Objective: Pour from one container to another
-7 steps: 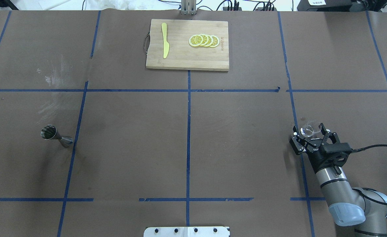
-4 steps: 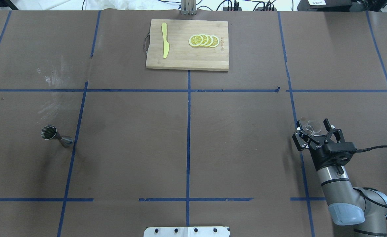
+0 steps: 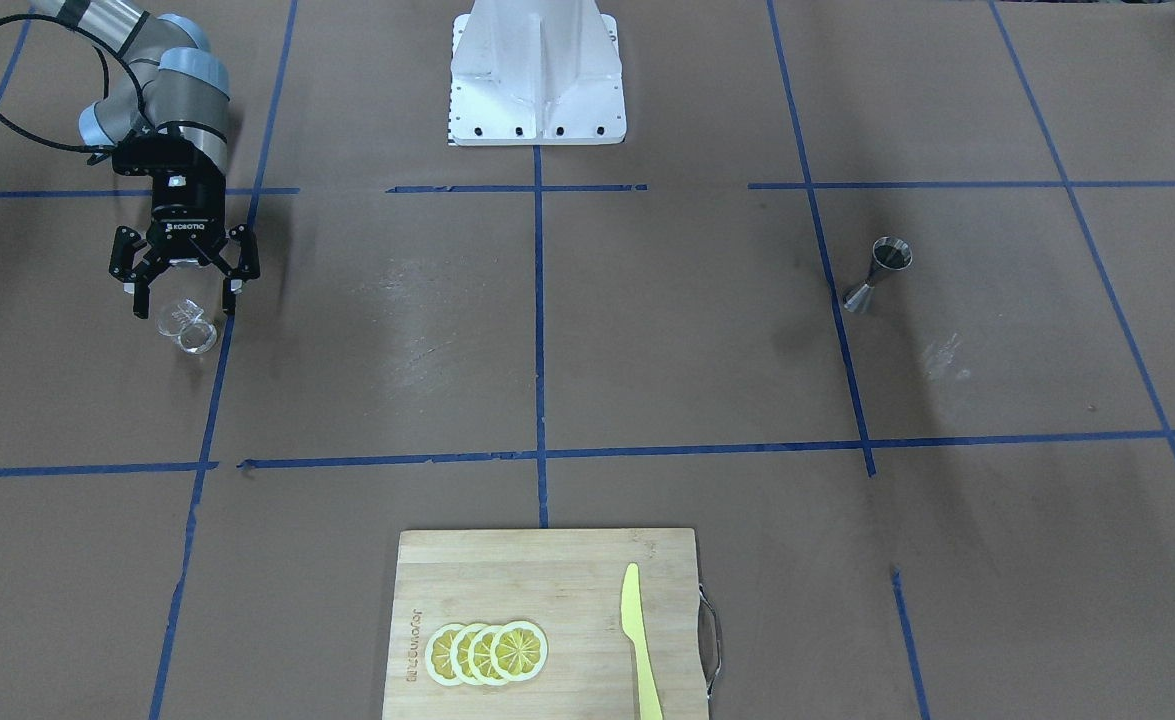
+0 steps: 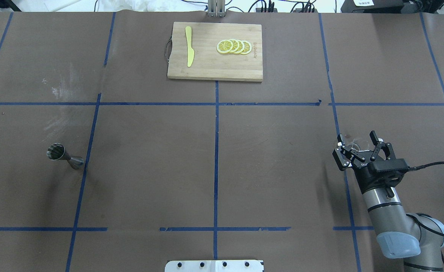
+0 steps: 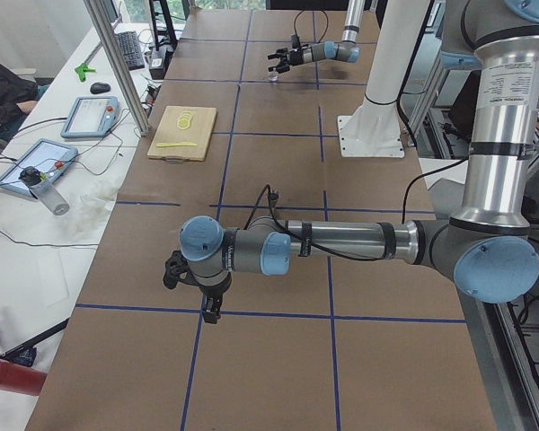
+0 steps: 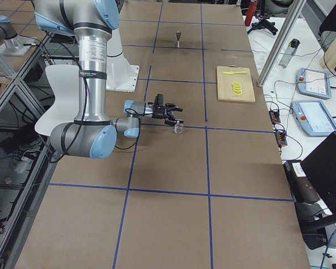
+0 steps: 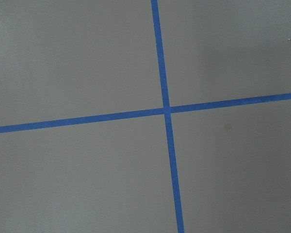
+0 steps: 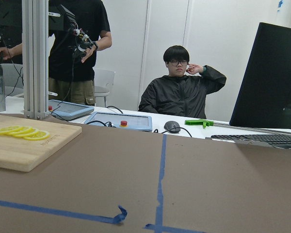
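right tool (image 3: pixel 183 302) hangs with its two black fingers spread apart, clamped on nothing. the white lettering on its body reads robotiq in the front-facing view. i can see engraved writing along one short edge of the pale wooden cutting board (image 4: pixel 214 66), but it is too small for me to read.

the small clear glass cup (image 3: pixel 188 328) is hard to make out. its see-through walls nearly vanish against the brown desk (image 4: pixel 150 151), and from overhead most of it is hidden behind the fingers. it sits on the desk's right side, just beside a blue tape line (image 3: pixel 214 400), right under the spread fingertips. i cannot tell whether either finger touches it. my right wrist camera shows none of it.

the steel double-cone jigger (image 4: pixel 64 156) stands upright well apart from it, over on the left side of the desk.

left tool (image 5: pixel 196 292) shows only in the left side view, well above the desk, so i cannot tell if it is apart or together. its wrist camera shows just crossed blue tape.
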You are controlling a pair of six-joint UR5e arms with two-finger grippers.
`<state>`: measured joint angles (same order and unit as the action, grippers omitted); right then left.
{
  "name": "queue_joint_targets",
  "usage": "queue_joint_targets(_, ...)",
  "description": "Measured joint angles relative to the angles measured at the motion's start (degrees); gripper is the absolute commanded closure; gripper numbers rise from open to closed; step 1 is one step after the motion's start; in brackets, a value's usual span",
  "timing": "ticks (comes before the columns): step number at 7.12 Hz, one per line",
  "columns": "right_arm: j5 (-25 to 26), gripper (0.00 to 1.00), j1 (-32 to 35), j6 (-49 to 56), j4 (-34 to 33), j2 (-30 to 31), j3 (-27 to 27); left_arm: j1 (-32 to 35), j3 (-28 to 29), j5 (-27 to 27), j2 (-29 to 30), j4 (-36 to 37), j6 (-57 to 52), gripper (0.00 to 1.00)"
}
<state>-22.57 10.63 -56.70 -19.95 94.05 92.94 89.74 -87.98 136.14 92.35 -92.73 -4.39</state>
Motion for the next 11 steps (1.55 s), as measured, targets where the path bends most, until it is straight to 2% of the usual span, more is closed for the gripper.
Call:
queue_joint_targets(2,-7.5,0.0,7.4,7.5,-0.2,1.3,1.7,0.0,0.0,0.0,-0.1,0.0,0.0,0.0)
queue_joint_targets(3,-13.4,0.0,13.5,11.5,-1.4,1.3,1.8,0.0,0.0,0.1,-0.1,0.0,0.0,0.0)
queue_joint_targets(4,-21.0,0.0,20.9,14.6,-5.4,0.6,1.7,0.1,0.0,0.1,-0.1,0.0,0.0,0.0)
queue_joint_targets(5,-29.0,0.0,27.7,15.9,-10.7,-0.8,1.5,0.1,-0.1,0.1,-0.2,0.0,0.0,0.0)
queue_joint_targets(7,-49.9,0.0,41.4,20.8,-19.9,-3.9,1.0,0.1,-0.2,0.1,-0.2,0.0,0.0,0.0)
queue_joint_targets(9,-69.6,0.0,53.5,33.5,-29.4,-6.5,0.7,0.1,-0.3,0.1,-0.2,0.0,0.0,0.0)
queue_joint_targets(11,-83.7,0.0,62.3,47.8,-40.2,-7.3,0.3,0.1,-0.3,0.2,-0.2,0.0,0.0,0.0)
